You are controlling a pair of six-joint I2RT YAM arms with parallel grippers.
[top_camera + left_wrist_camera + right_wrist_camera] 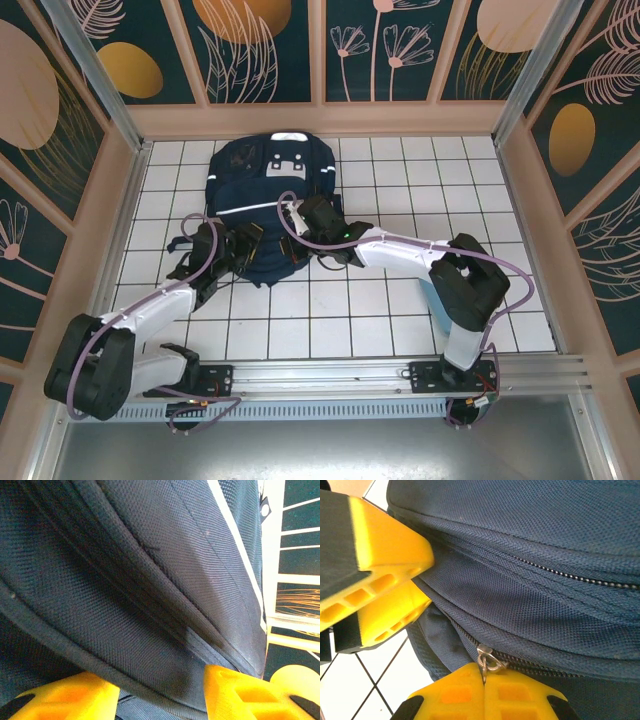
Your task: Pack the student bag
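**Two pincers on the near edge of the student bag**

Closest to where I stand, low in the frame, both arms reach up the white tiled bench (400, 300) and meet at the bag's near edge.

The left pincer (245, 248) has come in from the lower left. In its wrist view its yellow fingers (65, 695) stand roughly half apart, and a rounded, piped fold of navy fabric fills the gap between them. I cannot tell whether that fold is pinched firmly or only bracketed. My guess is that it is there to brace the fabric, so the bag does not slide or bunch when the other arm pulls.

Just beside it, a little higher and to the right, the right pincer (484, 680) is fully closed. The small metal zipper pull (487, 659) is nipped between its fingertips, on the lower of two zipper lines (570, 572) that run across the cloth. That grip suits drawing the slider along its track, so I judge the step in hand to be working the zipper. I cannot tell from here which way the slider is meant to travel.

Beyond the pincers, the student bag (265, 170) lies flat in the upper middle of the overhead frame. Its white reflective stripe (235, 545) runs across it, and its top end is near the far wall.
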